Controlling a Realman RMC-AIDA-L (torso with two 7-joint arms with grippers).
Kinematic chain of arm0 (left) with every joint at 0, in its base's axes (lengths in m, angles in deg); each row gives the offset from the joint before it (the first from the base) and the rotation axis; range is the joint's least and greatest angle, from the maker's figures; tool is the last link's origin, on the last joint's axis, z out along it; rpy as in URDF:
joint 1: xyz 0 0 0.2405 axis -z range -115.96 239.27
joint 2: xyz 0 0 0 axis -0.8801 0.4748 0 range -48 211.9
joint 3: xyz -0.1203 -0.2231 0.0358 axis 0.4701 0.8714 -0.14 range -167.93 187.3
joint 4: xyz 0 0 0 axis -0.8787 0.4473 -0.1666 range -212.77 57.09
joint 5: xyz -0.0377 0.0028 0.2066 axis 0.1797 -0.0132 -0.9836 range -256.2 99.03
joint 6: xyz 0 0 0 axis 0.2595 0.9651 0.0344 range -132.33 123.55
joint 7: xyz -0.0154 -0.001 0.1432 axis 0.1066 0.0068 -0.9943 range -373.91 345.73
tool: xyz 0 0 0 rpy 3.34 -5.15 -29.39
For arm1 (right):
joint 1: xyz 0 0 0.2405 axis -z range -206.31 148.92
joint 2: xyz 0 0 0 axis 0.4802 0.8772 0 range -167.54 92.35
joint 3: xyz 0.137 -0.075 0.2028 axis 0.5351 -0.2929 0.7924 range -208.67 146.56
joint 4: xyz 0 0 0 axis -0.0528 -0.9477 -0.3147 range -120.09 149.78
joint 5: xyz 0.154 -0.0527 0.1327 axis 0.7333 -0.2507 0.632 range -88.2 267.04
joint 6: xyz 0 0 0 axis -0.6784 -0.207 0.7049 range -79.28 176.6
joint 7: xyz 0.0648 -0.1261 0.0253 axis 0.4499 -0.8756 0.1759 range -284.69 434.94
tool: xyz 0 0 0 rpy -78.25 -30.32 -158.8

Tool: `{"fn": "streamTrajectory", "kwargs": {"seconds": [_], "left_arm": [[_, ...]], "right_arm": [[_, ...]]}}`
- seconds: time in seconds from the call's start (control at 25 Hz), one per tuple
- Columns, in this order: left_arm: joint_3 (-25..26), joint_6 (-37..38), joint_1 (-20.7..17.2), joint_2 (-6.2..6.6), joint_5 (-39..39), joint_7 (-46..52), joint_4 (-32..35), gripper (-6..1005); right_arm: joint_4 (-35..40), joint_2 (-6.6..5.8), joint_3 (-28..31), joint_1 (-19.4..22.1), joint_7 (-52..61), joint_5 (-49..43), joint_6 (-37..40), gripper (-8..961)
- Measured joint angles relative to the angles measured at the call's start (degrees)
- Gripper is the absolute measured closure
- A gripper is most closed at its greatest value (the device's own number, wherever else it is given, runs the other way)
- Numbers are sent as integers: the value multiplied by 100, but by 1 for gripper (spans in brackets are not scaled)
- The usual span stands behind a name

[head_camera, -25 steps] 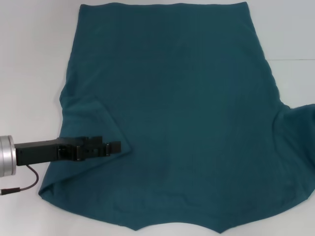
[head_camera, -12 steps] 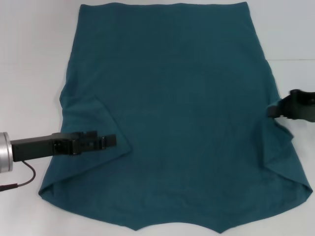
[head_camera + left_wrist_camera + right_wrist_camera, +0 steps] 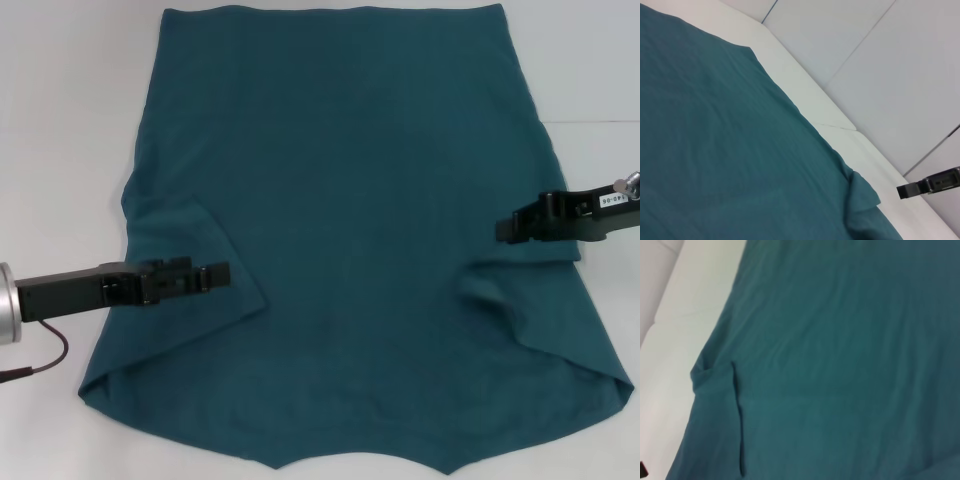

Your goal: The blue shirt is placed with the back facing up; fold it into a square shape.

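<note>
head view is showing the blue shirt [image 3: 350,230] lying spread on the white table [image 3: 60,120], plain side up, with no print showing. both sleeves are now lying folded in over the body. the left sleeve flap [image 3: 195,270] is sitting flat as a triangle on the shirt's left side. the left gripper [image 3: 215,276] is hovering at that flap's inner edge; a second ago it was reaching a little further in, so it is drawing back toward the shirt's left edge. i cannot tell whether its fingers are parted or pinching cloth.

the bigger change is on the shirt's right side. a little earlier the right sleeve was still sticking out past the body, with no arm in sight. now the right gripper [image 3: 510,228] is coming in over the shirt's right edge, and the right sleeve fold [image 3: 500,295] is lying bunched just inside it, still puffy. its fingers look narrow, but whether they are holding fabric i cannot tell.

by my reckoning the sleeve tucking is nearly done, leaving a rough rectangle. the lengthwise folds are still to come.
</note>
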Motion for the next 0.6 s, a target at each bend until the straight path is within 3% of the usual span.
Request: {"fn": "streamTrajectory", "kwargs": {"seconds": [0.12, 0.28, 0.4, 0.52, 0.6], "left_arm": [[34, -1, -8, 0, 1, 6, -3, 53], [54, -2, -31, 0, 55, 68, 15, 55], [171, 12, -38, 61, 76, 565, 25, 57], [233, 126, -57, 197, -9, 1467, 83, 59], [295, 379, -131, 313, -85, 2316, 176, 60]], "right_arm": [[-6, 20, 28, -9, -96, 39, -4, 846], [-30, -53, 271, 106, -73, 341, 99, 751], [-57, -208, 503, 307, -85, 695, 422, 680], [-90, -480, 595, 624, -56, 891, 992, 609], [-78, -529, 619, 705, -54, 895, 1129, 466]]}}
